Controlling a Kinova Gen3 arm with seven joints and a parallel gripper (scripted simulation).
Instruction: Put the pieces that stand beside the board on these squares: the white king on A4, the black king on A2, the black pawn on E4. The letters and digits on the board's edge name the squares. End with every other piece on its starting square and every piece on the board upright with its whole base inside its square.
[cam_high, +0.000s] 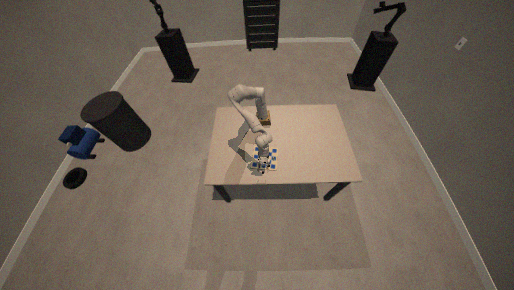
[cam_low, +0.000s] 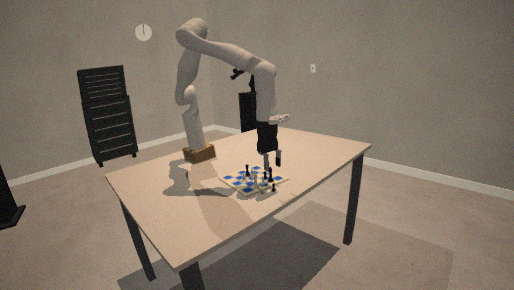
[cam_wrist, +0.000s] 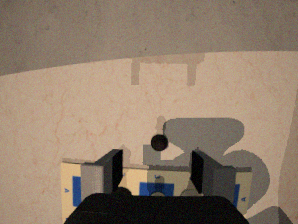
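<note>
The small blue-and-cream chessboard (cam_low: 253, 181) lies on the table near its front edge, also in the top view (cam_high: 265, 159). Several black and white pieces stand on it. One small black piece (cam_low: 273, 187) stands on the table just off the middle of the board's edge. In the wrist view this dark round-topped piece (cam_wrist: 158, 141) stands on the table beyond the board's edge (cam_wrist: 156, 183), between and ahead of my fingers. My gripper (cam_low: 271, 161) (cam_wrist: 157, 165) hangs over the board's edge, open and empty.
The arm's tan base block (cam_low: 198, 153) sits at the table's back. A dark drawer cabinet (cam_low: 107, 114) stands by the wall. Two black pedestals (cam_high: 175, 55) (cam_high: 372, 60), a dark barrel (cam_high: 116, 120) and a blue chair (cam_high: 80, 141) stand on the floor.
</note>
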